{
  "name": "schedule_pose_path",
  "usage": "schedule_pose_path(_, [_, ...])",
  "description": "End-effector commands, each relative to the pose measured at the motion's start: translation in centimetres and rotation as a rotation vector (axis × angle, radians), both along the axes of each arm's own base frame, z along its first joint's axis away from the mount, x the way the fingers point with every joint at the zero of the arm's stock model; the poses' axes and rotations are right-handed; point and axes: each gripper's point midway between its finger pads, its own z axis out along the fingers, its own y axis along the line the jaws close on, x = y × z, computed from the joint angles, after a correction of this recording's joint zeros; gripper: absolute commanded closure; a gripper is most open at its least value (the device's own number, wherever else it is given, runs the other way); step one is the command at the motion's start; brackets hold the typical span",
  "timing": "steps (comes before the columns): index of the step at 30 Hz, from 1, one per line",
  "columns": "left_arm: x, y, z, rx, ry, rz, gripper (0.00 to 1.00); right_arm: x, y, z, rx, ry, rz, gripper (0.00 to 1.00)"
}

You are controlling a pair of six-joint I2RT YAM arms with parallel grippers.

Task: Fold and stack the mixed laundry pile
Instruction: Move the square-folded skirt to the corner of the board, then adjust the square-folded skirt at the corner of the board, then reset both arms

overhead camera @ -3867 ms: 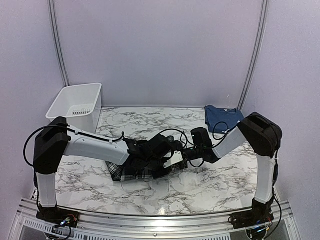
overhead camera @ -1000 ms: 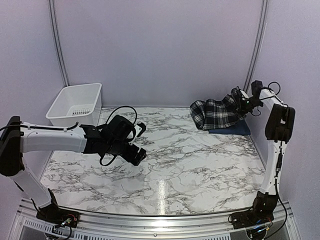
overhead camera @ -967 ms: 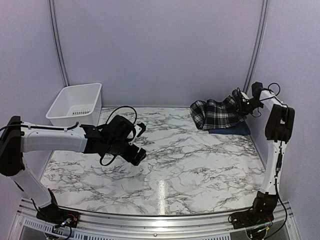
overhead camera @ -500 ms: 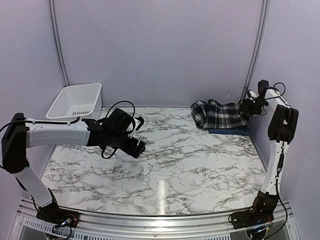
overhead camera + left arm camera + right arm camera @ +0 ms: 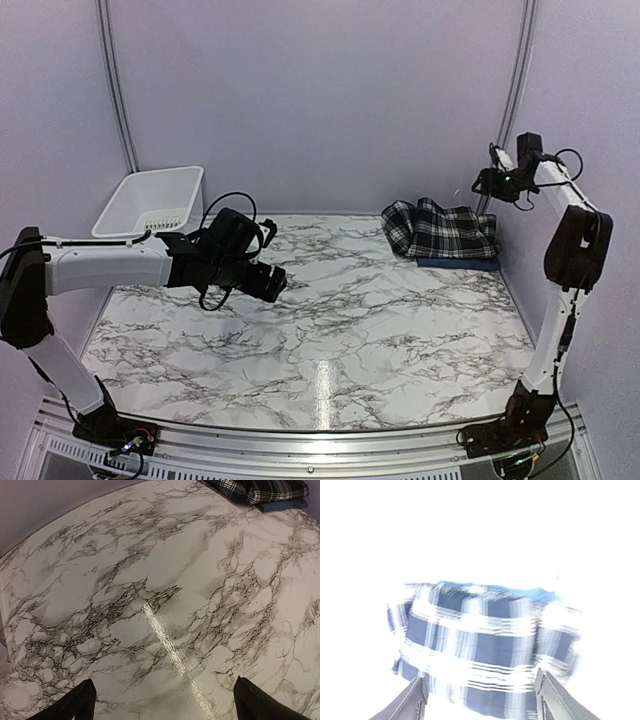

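While both arms hang clear of the cloth, the laundry comes to two garments, stacked one on the other at the far right corner of the marble table (image 5: 330,340). One black-and-white plaid garment (image 5: 440,228) lies on top as a rough folded bundle. One navy t-shirt (image 5: 465,264) lies beneath it, showing only as a thin strip along the bundle's near edge. One white bin (image 5: 150,205) stands at the far left corner, well apart from the stack. Of the two pincers, the left gripper (image 5: 268,282) hovers low over the left middle of the table, pointing toward the stack. Its two fingers (image 5: 75,705) are spread wide with only bare marble between them, so it is released and empty. The right gripper (image 5: 483,183) is raised above the stack's right end, close to the right wall and apart from the cloth. Its wrist view is washed out and blurred, yet both of its fingers (image 5: 415,700) show set apart, with the plaid below them and nothing grasped.
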Motion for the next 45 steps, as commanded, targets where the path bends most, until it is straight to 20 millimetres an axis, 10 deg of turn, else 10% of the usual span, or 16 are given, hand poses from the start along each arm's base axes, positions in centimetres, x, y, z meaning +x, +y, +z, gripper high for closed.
schedule_pose_path(1, [2.0,0.7,3.4,-0.125,-0.039,0.090,0.01,0.2,2.8,-7.2,0.133,0.125,0.026,0.31])
schedule_pose_path(13, [3.7,4.1,4.6,-0.265,0.013,0.198,0.01,-1.5,-2.6,-18.2,0.167,0.325,-0.109,0.31])
schedule_pose_path(22, [5.1,7.9,4.2,-0.342,0.096,0.284,0.01,-0.7,-0.5,-6.4,0.115,0.085,-0.062,0.18])
schedule_pose_path(33, [7.1,13.3,9.9,-0.224,-0.012,0.410,0.01,-5.6,9.1,8.9,0.121,-0.209,0.181,0.02])
schedule_pose_path(40, [5.7,14.1,12.5,-0.257,-0.044,0.412,0.01,-12.1,20.6,7.9,0.134,-0.207,0.426,0.02])
schedule_pose_path(45, [3.4,14.1,9.1,-0.260,0.045,0.401,0.01,-16.3,25.3,4.3,0.219,-0.178,0.489,0.02])
